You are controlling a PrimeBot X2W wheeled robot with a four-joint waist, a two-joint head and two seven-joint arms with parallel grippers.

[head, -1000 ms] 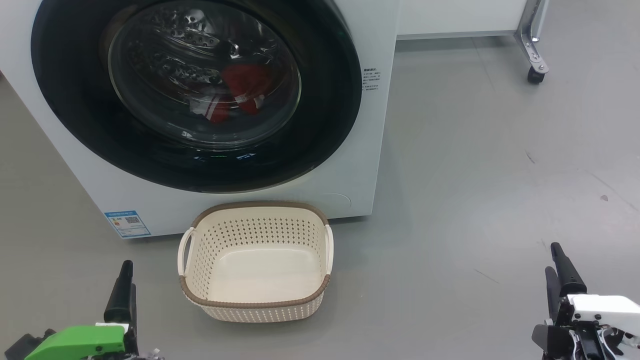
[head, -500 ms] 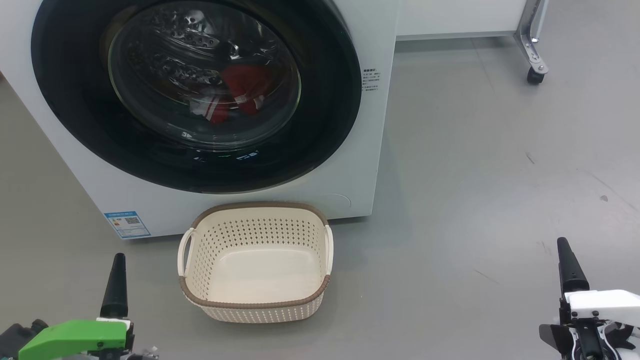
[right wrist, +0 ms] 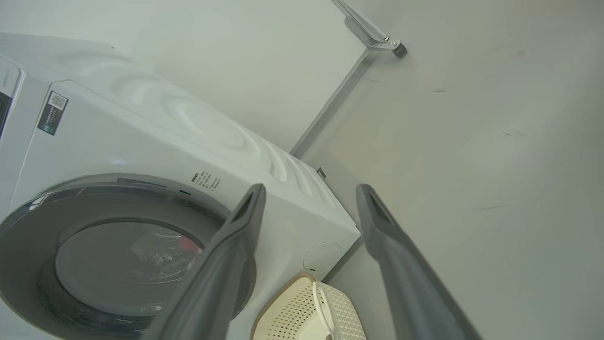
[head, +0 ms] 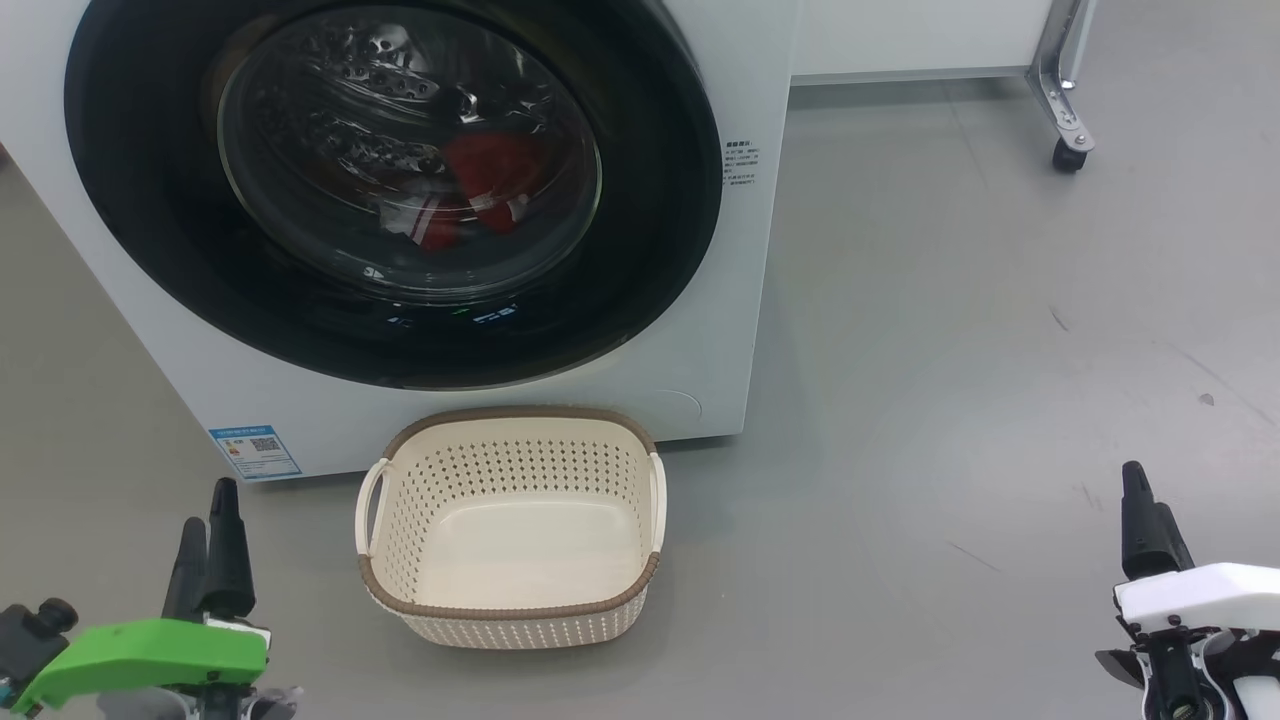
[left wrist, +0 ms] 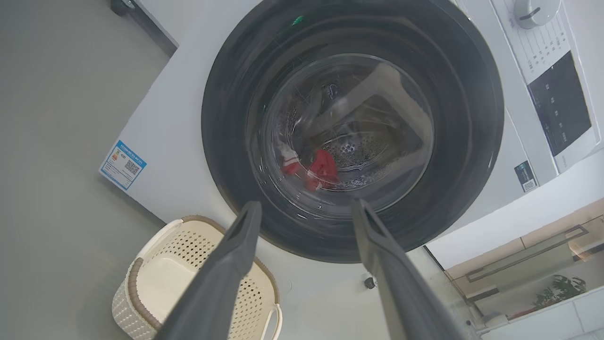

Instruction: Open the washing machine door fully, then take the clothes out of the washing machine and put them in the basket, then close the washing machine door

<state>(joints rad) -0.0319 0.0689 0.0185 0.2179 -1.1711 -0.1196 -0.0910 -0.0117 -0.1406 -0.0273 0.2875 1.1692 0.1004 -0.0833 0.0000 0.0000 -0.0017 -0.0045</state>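
Washing machine door (head: pixel 640 200) shut, its top cut off in head view. Clothes (head: pixel 480 185) behind the glass, dimmed by reflections; count unclear. Basket (head: pixel 510 608) on the floor at 6 o'clock of the door. Left hand (left wrist: pixel 306 207) at 7 o'clock and right hand (right wrist: pixel 311 189) at 5 o'clock, fingers apart, gripping nothing.

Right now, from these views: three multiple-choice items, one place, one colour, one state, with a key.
1. The basket stands: A) on the floor before the washing machine; B) inside the drum; C) on top of the machine.
2. The clothes are mainly: A) blue; B) red; C) green.
3. The washing machine door is: A) wide open; B) taken off; C) shut.
Key: 1 A, it sits below the door; 2 B, red shows through the door; 3 C, its rim lies flush.
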